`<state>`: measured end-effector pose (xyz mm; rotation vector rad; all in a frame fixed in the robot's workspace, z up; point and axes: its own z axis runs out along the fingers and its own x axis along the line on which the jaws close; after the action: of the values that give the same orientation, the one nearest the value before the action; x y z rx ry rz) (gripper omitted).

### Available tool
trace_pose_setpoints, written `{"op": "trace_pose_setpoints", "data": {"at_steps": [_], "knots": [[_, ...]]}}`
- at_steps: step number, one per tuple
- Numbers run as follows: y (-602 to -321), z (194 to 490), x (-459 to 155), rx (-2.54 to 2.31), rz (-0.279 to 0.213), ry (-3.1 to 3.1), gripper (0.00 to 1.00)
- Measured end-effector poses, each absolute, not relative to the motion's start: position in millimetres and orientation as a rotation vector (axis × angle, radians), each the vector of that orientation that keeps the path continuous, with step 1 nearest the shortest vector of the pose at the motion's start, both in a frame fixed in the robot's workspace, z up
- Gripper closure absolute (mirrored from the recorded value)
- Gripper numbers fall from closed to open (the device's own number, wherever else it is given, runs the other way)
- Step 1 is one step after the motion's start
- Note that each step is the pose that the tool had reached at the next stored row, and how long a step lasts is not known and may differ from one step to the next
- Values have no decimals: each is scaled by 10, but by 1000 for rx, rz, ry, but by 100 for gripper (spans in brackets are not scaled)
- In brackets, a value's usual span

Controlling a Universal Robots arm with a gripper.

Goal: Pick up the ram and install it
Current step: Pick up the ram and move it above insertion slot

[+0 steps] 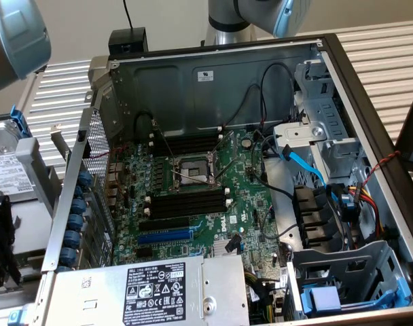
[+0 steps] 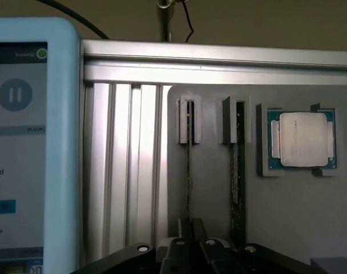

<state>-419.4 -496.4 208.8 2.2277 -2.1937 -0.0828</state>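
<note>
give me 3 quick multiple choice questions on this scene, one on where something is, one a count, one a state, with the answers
1. Where does the processor chip sit?
a) on the power supply
b) inside the computer case
c) in a holder on the grey plate, beside the ram sticks

2. How many ram sticks stand in the plate's holders?
a) one
b) two
c) four

3. How does the gripper stand?
a) shut, at the end of the stick farther from the chip
b) wide open
c) clamped on the chip

Answers:
1 c: the chip lies flat in its own holder on the plate.
2 b: two green sticks stand on edge, side by side.
3 a: its fingers are close together at that stick's end.
</note>
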Motion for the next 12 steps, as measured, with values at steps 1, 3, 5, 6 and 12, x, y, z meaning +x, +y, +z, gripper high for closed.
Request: {"op": "trace_pose_setpoints", "data": {"at_steps": [1, 3, 5, 6, 12], "knots": [[-4964, 2126, -4194, 2228, -83, -2194, 88], [-4963, 2205, -4194, 2228, -83, -2194, 88], [-4963, 2288, -4194, 2227, -83, -2194, 88], [-4964, 2330, -4194, 2227, -83, -2194, 88], [-4964, 2543, -4194, 2227, -83, -2194, 88]]}}
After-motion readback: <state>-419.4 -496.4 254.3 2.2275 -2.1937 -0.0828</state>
